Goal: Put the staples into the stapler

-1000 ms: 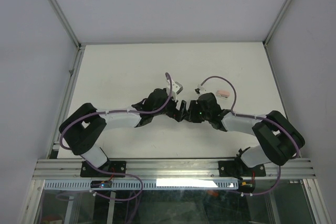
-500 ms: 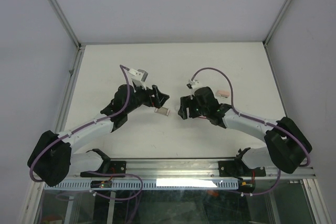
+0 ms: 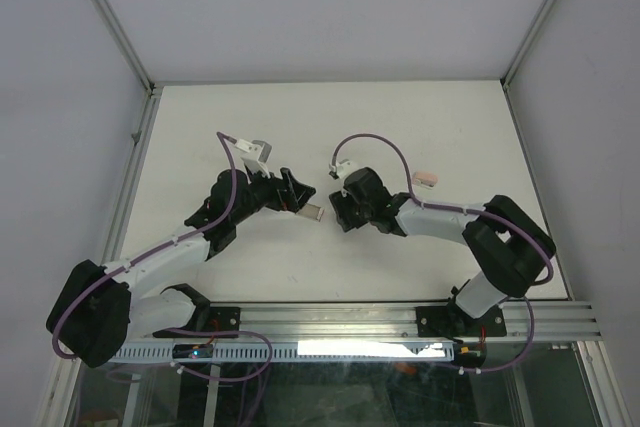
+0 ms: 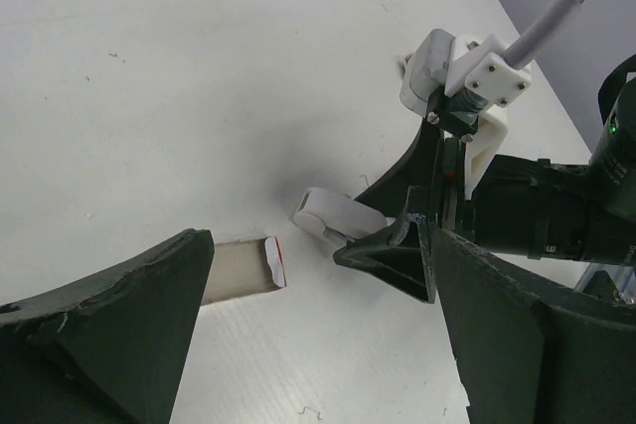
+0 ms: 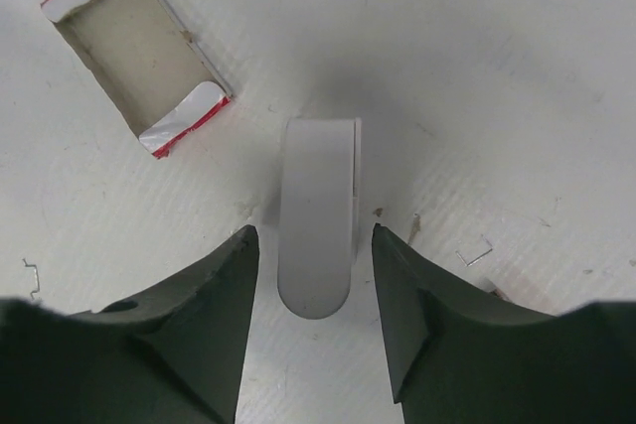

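Observation:
A small pale pink-and-grey block (image 3: 425,179), the stapler by its look, lies at the back right, apart from both grippers. An open, empty red-and-white flat box (image 3: 311,213) lies between the grippers; it also shows in the left wrist view (image 4: 238,270) and the right wrist view (image 5: 134,42). A pale grey oblong piece with a rounded end (image 5: 318,220) lies flat between my right gripper's fingers, with gaps on both sides; I cannot tell what it is. My right gripper (image 5: 316,233) is open. My left gripper (image 4: 318,245) is open and empty, its left finger beside the box.
Loose staples lie on the white table (image 5: 480,250), (image 5: 30,275), (image 4: 313,409). The two grippers (image 3: 298,192), (image 3: 338,209) face each other closely at mid-table. Metal frame rails run along the left (image 3: 135,167) and right (image 3: 530,167) table edges.
The grippers, pressed together at the centre a second ago, have parted and the box now shows. The left arm swung out to the left. The right gripper shifted left towards the box.

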Tool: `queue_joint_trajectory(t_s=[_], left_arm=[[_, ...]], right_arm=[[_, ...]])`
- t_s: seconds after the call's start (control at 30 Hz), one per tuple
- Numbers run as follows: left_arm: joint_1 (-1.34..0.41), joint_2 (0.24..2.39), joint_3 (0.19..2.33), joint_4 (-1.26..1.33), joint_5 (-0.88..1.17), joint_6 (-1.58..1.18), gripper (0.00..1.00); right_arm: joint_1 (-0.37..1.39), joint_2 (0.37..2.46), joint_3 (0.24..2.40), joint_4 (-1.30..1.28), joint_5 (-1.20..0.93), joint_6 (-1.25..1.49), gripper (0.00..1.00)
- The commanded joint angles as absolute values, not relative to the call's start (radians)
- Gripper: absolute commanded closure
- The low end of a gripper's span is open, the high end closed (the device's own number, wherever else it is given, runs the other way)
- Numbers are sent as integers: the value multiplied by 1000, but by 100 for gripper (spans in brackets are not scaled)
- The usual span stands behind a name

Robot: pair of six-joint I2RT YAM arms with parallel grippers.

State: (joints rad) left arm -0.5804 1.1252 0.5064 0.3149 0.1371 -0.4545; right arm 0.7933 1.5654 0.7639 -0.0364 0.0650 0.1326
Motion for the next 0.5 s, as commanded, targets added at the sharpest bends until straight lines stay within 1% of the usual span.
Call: queue_joint_trajectory(t_s=[0.0, 0.13, 0.23, 0.33, 0.47], left_arm=[[-568, 1095, 492, 369, 155, -482, 4], [-566, 1088, 479, 382, 170, -475, 4], [-563, 1065, 456, 409, 196, -472, 4], [-562, 1034, 426, 441, 237, -467, 4], [-563, 1007, 405, 472, 350, -447, 4]], right_arm=[[818, 1588, 813, -11, 117, 91, 50], [822, 1596, 810, -15, 142, 94, 65], [822, 1560, 800, -12, 118, 90, 79], [821, 1509, 804, -31, 74, 87, 84], [813, 1391, 828, -99, -74, 86, 85]])
